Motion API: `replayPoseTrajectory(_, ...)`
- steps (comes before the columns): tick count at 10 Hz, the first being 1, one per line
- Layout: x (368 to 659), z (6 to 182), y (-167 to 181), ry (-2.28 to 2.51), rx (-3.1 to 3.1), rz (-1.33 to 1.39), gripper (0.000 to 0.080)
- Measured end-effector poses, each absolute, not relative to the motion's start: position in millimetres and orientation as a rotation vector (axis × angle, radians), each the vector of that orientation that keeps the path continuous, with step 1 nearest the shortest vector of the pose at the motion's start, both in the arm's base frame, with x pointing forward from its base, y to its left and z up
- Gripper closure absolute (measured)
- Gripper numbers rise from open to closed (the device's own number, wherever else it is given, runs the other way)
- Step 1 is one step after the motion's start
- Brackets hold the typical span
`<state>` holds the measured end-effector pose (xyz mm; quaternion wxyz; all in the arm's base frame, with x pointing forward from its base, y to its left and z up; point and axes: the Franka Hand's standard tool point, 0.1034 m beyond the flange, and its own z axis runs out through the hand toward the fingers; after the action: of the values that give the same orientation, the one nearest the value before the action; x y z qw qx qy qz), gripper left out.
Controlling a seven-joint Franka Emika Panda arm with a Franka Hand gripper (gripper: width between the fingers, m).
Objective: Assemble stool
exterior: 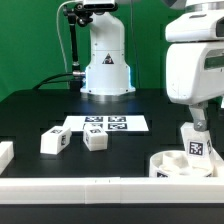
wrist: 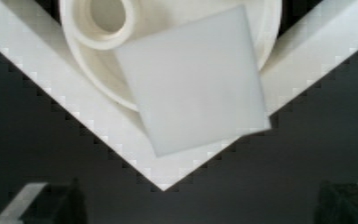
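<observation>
White leg (wrist: 197,85) stands in the seat disc (exterior: 165,166), seating unconfirmed; gripper (wrist: 188,200), jaws fully apart and empty, could topple it if a finger clips it.

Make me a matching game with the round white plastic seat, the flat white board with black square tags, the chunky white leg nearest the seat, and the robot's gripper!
Things:
1. round white plastic seat disc
2. thin flat white marker board
3. chunky white plastic leg nearest the seat disc
4. two-finger gripper

Places or states:
A. jaws wide open, holding nothing
B. standing upright under the gripper
C. lying flat mid-table, before the robot's base
D. in the corner of the long white rails, at the exterior view's right

Pairs: 1-D, 2-C, 3-B, 4-A
</observation>
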<state>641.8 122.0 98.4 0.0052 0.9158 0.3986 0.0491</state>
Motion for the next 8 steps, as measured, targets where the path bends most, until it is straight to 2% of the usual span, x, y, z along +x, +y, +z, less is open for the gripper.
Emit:
replayPoseTrajectory(2,637.6,93.6,117.3,1.375,2.802,0.135,0.0150)
replayPoseTrajectory(8,632.3,83.1,110.9,1.361,2.814,0.108,0.0150)
